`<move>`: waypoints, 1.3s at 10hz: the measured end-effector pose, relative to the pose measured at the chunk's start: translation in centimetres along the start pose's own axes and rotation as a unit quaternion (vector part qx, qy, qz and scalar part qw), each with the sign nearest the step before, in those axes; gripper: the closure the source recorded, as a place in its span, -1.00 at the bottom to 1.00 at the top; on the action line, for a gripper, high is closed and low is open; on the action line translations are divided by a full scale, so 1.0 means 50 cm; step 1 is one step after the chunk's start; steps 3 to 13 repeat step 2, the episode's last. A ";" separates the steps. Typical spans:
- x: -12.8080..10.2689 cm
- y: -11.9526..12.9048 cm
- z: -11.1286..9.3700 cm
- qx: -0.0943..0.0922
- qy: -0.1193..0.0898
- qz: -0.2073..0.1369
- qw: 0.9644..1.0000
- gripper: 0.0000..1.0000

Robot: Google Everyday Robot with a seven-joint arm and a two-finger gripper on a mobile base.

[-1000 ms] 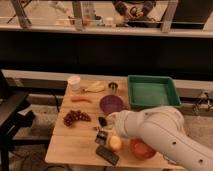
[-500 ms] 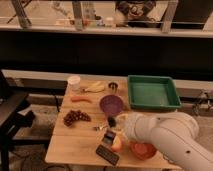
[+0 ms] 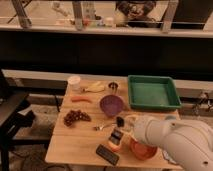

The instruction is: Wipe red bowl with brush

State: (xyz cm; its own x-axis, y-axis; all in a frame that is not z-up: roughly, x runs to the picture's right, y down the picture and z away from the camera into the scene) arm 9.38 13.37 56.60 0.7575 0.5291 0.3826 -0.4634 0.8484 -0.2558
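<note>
At table front: tool (image 3: 120, 131) beside red bowl (image 3: 142, 150), grip unclear; brush (image 3: 119, 124) there.

Two bowls sit on the table (image 3: 75, 147): one purple bowl (image 3: 111, 104) near the centre and one red bowl (image 3: 141, 150) at five o'clock. One green tray (image 3: 152, 92) lies at two o'clock. One carrot (image 3: 81, 99), one banana (image 3: 94, 88), one grape bunch (image 3: 75, 117), one white cup (image 3: 74, 82), one black slab (image 3: 107, 154). One gripper (image 3: 120, 134) hangs just left of the red bowl.
</note>
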 end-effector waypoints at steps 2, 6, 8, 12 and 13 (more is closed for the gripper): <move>0.013 -0.009 -0.023 0.012 -0.005 0.010 1.000 0.95; 0.013 -0.009 -0.023 0.012 -0.005 0.010 1.000 0.95; 0.013 -0.009 -0.023 0.012 -0.005 0.010 1.000 0.95; 0.013 -0.009 -0.023 0.012 -0.005 0.010 1.000 0.95; 0.013 -0.009 -0.023 0.012 -0.005 0.010 1.000 0.95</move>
